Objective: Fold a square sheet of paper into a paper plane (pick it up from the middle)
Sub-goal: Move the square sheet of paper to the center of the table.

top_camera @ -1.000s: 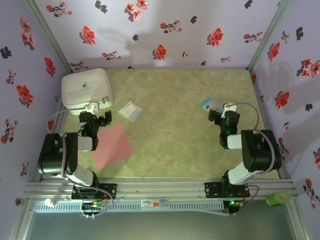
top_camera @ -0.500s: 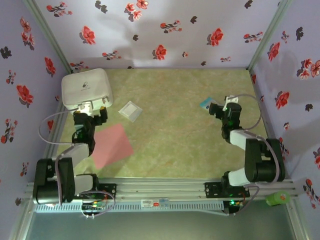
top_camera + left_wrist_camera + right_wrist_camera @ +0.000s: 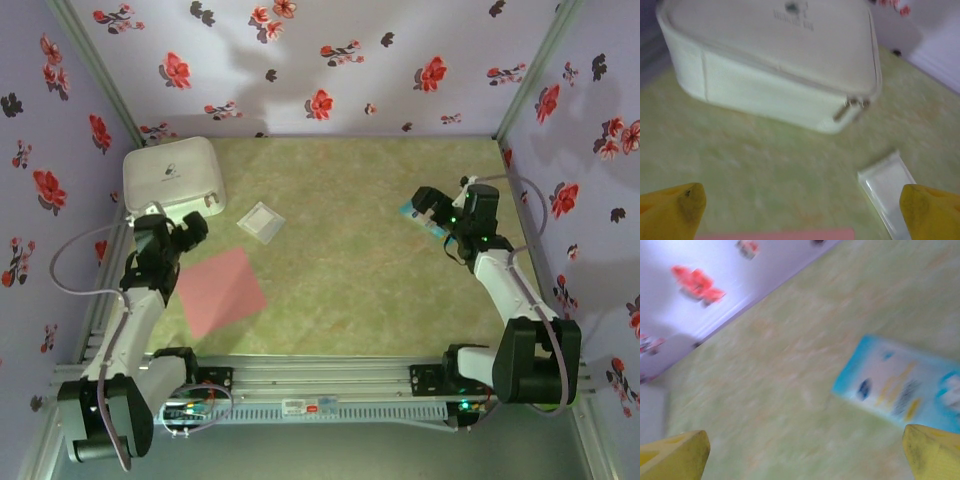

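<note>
While the square sheet of paper point(image 3: 222, 290) is lying flat just robot-ward of the white box point(image 3: 170, 175), the left gripper point(image 3: 186, 232) and right gripper point(image 3: 425, 203) are gaping empty, so pickup seems to be starting, calling for a pinch at its middle. The left wrist view is resolving the box's zip pull point(image 3: 850, 107), unreadable from overhead.
</note>
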`<state>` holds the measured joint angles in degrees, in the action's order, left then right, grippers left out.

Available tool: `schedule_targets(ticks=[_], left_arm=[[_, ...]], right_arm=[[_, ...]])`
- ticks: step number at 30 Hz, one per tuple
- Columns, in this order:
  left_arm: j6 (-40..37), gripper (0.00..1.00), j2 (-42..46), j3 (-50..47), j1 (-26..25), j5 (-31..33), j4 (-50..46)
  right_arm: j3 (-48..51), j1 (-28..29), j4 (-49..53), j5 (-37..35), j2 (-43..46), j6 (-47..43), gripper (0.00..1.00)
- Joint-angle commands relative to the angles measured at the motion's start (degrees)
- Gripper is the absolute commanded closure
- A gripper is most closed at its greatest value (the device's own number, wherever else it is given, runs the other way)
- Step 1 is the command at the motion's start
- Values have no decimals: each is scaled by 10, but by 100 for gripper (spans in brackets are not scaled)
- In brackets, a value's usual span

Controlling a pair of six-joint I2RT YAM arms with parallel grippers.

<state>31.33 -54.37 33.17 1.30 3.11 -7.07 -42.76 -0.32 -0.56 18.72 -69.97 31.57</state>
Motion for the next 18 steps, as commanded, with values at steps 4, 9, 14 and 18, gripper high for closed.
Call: schedule_targets(ticks=[4, 9, 14, 18], left_arm=[[118, 4, 10, -26, -5, -149, -156], [97, 12, -6, -26, -23, -148, -190], [84, 15, -49, -15, -44, -142, -172], [57, 16, -109, 19, -60, -94, -213]], right_arm=[[14, 50, 48, 138, 11, 71, 1], [18, 89, 57, 126, 24, 78, 1], [16, 123, 31, 132, 15, 95, 1], [12, 141, 25, 121, 4, 109, 1]])
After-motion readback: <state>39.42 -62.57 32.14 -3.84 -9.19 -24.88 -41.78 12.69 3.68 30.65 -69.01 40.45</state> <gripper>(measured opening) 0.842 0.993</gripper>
